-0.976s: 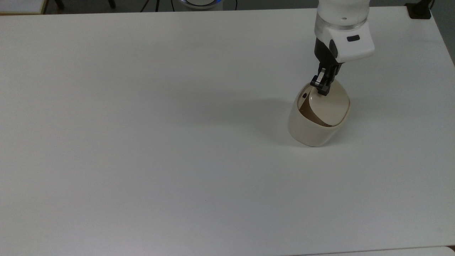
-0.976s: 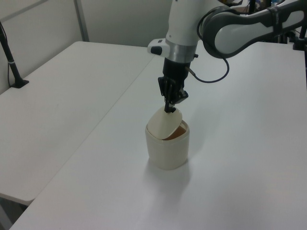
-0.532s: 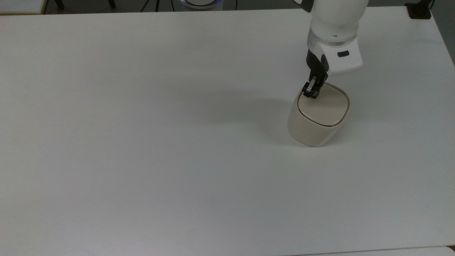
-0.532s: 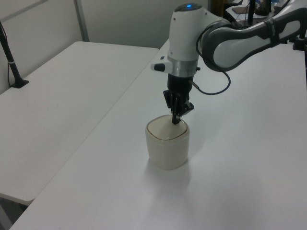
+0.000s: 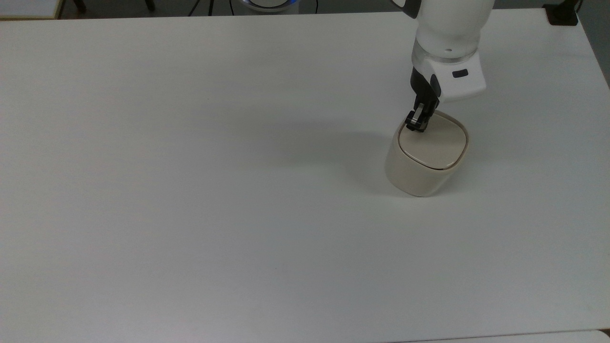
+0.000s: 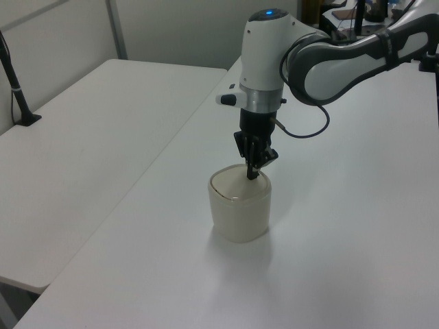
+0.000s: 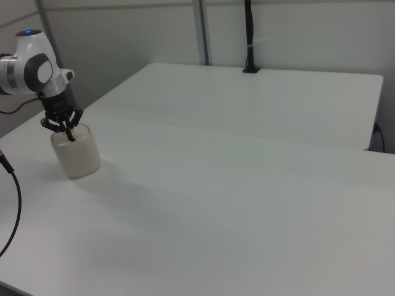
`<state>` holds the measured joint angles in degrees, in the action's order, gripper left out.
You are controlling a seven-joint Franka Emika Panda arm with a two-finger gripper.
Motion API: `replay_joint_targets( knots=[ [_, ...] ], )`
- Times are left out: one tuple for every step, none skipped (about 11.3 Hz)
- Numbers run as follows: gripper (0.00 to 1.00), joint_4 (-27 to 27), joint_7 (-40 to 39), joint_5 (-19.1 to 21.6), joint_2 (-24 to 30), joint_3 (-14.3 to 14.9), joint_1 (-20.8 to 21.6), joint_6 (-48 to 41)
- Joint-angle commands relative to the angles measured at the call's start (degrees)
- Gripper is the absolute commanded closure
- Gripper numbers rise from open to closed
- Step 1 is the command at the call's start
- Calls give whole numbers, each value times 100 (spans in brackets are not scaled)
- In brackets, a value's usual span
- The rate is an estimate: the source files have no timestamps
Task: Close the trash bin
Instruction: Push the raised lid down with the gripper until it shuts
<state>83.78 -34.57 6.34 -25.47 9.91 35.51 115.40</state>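
Top view shows you the gripper (image 5: 416, 125), fingers pinched together and holding nothing, pressing the trash bin (image 5: 425, 157) lid's corner from directly above.

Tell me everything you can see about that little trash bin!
The trash bin is a small cream tub that looks like smooth plastic, with a rounded-square shape. Its flat lid lies down flush, with a thin dark line around its edge, so the bin looks closed. It stands upright on the white table, toward the top view's right. The robot's gripper pokes down onto the lid's corner at the top view's left, fingers together. Nothing else touches the bin.
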Motion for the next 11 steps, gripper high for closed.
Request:
replay_joint_targets(
  knots=[
    [41, 50, 554, 86, 138, 46, 87, -79],
    [19, 59, 704, 78, 243, 46, 96, -88],
    [0, 59, 828, 34, 375, 46, 96, -131],
    [0, 42, 846, 25, 446, 46, 87, -245],
    [0, 41, 838, 7, 533, 63, 87, -264],
    [0, 33, 803, -2, 543, 55, 79, -246],
    [0, 33, 785, -193, 482, 46, 79, -177],
    [0, 33, 785, -430, 377, 46, 79, -115],
    [0, 33, 820, -571, 289, 37, 79, 42],
    [0, 33, 846, -573, 279, 46, 70, 140],
    [0, 33, 864, -564, 401, 46, 96, 80]
  ],
)
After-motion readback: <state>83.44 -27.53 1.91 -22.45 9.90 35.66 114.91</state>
